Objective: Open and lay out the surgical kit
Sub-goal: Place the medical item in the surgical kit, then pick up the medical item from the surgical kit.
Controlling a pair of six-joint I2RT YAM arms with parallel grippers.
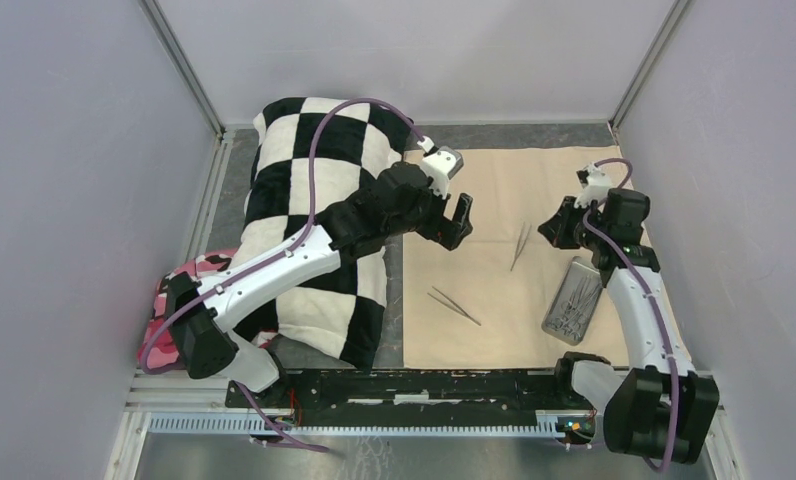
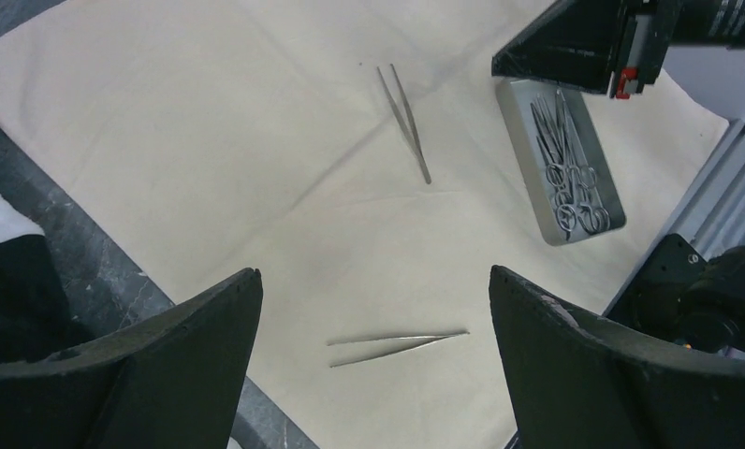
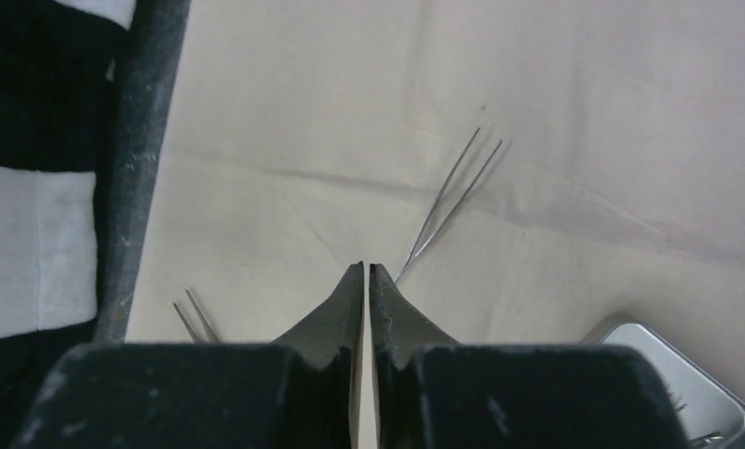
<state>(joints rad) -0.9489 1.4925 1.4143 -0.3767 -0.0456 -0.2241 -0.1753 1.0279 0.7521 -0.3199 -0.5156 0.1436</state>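
Note:
The beige cloth wrap (image 1: 494, 190) lies spread flat on the table. Two steel tweezers lie on it: one (image 1: 520, 245) mid-cloth, one (image 1: 455, 306) nearer the front. The grey metal tray (image 1: 572, 300) sits at the cloth's right edge with scissor-handled forceps (image 2: 570, 178) inside. My left gripper (image 1: 457, 222) is open and empty, hovering over the cloth's left part, behind the near tweezers (image 2: 397, 344); the far tweezers (image 2: 406, 122) and tray (image 2: 537, 187) show beyond. My right gripper (image 1: 557, 228) is shut and empty above the cloth, its tips (image 3: 366, 271) just beside the far tweezers (image 3: 453, 196).
A black-and-white checkered pillow (image 1: 304, 180) lies left of the cloth under my left arm. A pink camouflage cloth (image 1: 189, 280) peeks out at its lower left. Grey walls enclose three sides. A black rail (image 1: 424, 385) runs along the front edge.

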